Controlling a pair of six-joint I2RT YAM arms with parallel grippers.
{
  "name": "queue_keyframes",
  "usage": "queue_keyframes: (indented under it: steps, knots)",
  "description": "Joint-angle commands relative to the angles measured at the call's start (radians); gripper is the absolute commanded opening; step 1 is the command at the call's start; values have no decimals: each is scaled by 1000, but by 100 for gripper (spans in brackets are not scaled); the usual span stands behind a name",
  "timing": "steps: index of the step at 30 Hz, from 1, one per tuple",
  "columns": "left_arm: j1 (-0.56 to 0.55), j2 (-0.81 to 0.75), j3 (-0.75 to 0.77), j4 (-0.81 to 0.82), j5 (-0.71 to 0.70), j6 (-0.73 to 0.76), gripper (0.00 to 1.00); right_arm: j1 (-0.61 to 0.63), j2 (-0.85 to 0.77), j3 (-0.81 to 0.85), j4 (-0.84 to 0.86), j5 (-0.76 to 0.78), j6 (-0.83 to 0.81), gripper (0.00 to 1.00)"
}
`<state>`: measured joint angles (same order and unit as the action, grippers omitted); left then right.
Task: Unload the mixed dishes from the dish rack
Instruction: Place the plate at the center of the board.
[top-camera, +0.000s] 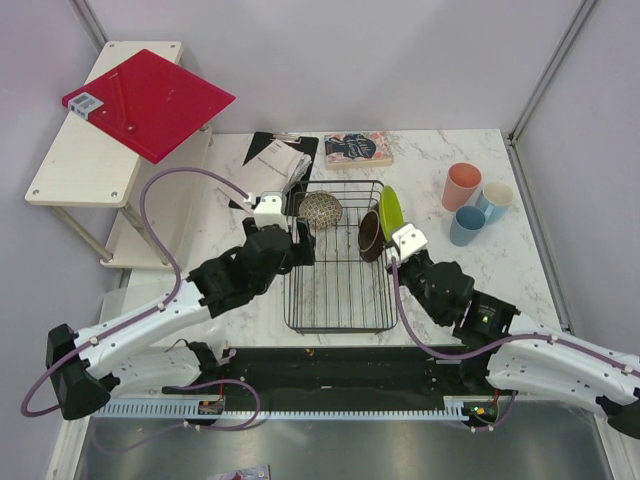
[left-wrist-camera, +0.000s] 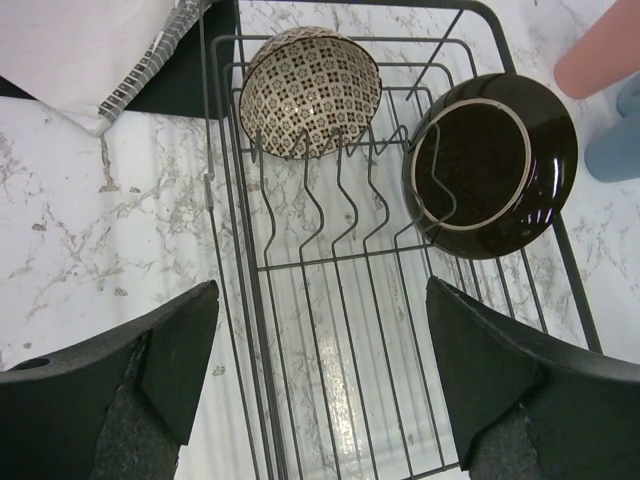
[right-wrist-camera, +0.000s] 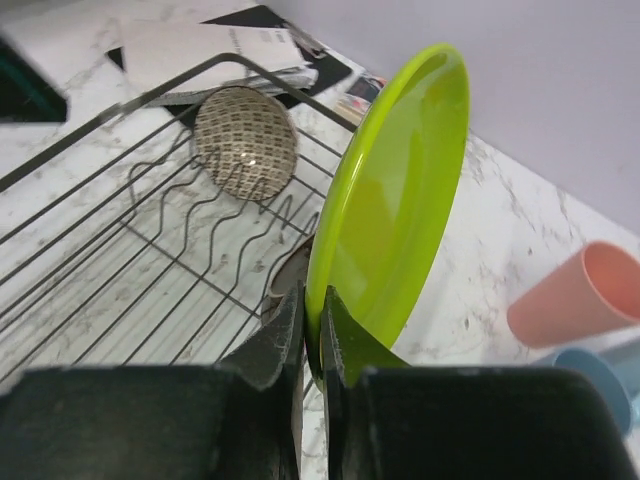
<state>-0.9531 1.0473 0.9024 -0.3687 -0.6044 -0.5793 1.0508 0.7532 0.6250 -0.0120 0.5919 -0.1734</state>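
The lime green plate (right-wrist-camera: 400, 190) is held on edge in the air over the far right side of the dish rack (top-camera: 335, 325). Its lower rim is pinched between the nearly closed fingers of the right gripper (right-wrist-camera: 312, 310). The step in hand looks like lifting this plate out. Next it would need carrying right, toward the pink cup (top-camera: 461, 186). The dark-backed plate (left-wrist-camera: 490, 165) leans just left of it. The speckled bowl (left-wrist-camera: 312, 92) sits at the far left. The left gripper (left-wrist-camera: 320, 310) hangs spread wide over the rack, holding nothing.
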Motion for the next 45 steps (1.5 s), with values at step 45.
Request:
queue_keyframes:
  steps: [45]
  knots:
    - [109, -29, 178, -182, 756, 357, 92, 764, 215, -99, 155, 462, -900, 0]
